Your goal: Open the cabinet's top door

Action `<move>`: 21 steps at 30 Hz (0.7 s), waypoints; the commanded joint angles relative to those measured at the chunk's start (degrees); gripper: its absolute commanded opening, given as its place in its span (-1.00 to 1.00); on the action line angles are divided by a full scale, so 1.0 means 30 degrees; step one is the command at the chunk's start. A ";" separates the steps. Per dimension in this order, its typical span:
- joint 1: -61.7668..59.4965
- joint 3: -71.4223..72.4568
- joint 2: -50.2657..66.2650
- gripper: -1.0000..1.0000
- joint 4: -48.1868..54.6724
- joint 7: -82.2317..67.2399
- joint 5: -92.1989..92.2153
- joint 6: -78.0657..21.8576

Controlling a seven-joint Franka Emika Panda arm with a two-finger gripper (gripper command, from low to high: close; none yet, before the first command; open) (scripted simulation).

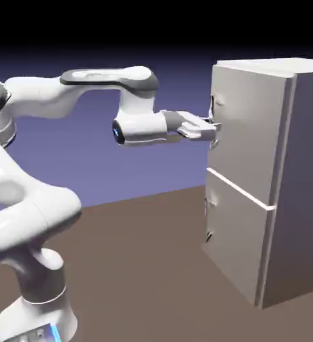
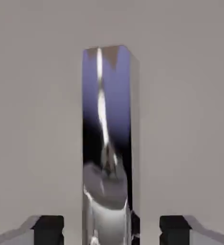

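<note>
Hand view, open end effector (image 2: 112, 229), top door (image 2: 37, 119) handle (image 2: 106, 143), gap each side

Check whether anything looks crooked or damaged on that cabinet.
Nothing stands out. The cabinet stands upright, its top door and lower door both look shut, and I see no damage.

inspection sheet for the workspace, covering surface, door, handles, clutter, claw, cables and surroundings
surface: brown floor, plain, with the cabinet and arm standing on it
job's things: top door looks closed; its shiny handle is upright in the hand view
lower door: looks closed, with its own handle
clutter: nothing seen
claw: open, tips on either side of the top handle, a gap showing at each side
cables: nothing seen
surroundings: blue-violet backdrop, black toward the top
</note>
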 commanded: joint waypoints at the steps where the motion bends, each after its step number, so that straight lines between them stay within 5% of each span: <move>1: 0.0695 -0.0591 0.0407 -1.00 -0.0292 -0.0631 0.0039 -0.0186; 8: 0.5540 -0.4999 0.2630 -1.00 -0.1817 -0.4403 -0.0242 -0.0940; 21: 1.1831 -1.3057 0.0244 -1.00 -0.6869 0.0295 -1.0731 -0.5391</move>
